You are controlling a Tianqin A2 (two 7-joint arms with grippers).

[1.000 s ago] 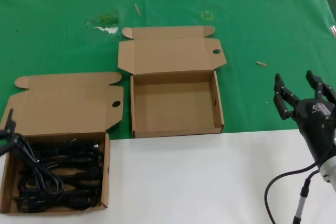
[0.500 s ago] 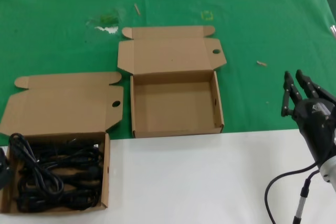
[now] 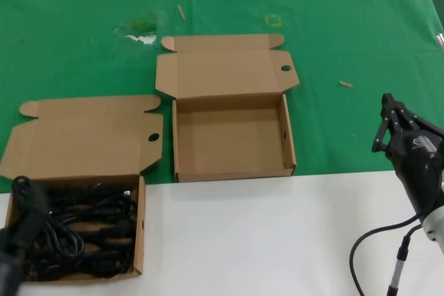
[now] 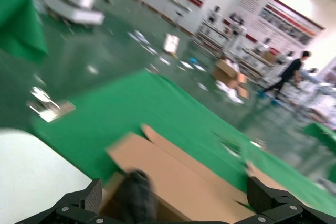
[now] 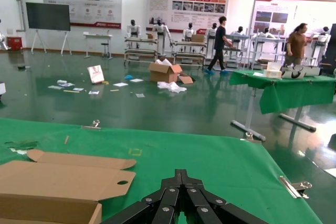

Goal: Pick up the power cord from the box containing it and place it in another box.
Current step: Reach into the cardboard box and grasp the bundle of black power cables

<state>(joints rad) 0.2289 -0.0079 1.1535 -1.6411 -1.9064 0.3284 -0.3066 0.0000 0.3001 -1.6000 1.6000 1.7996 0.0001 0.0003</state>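
The power cords (image 3: 83,233) lie in a black tangle in the near-left brown box (image 3: 141,230), whose lid is folded back. The other box (image 3: 229,140) stands open and empty in the middle; its lid also shows in the right wrist view (image 5: 58,179). My left gripper (image 3: 19,230) is a blurred dark shape over the left edge of the cord box. In the left wrist view it (image 4: 176,205) is open, with a blurred black cord (image 4: 135,198) and the box's cardboard (image 4: 178,174) between the spread fingers. My right gripper (image 3: 387,109) is shut and empty at the right, over the green cloth; it also shows in the right wrist view (image 5: 181,176).
The green cloth (image 3: 347,32) covers the far half of the table and a white surface (image 3: 277,240) the near half. Small scraps (image 3: 345,84) lie on the cloth right of the empty box. A black cable (image 3: 368,247) hangs by my right arm.
My right gripper has closed from open. My left gripper has swung down along the left edge of the cord box and is blurred with motion. The boxes have not moved.
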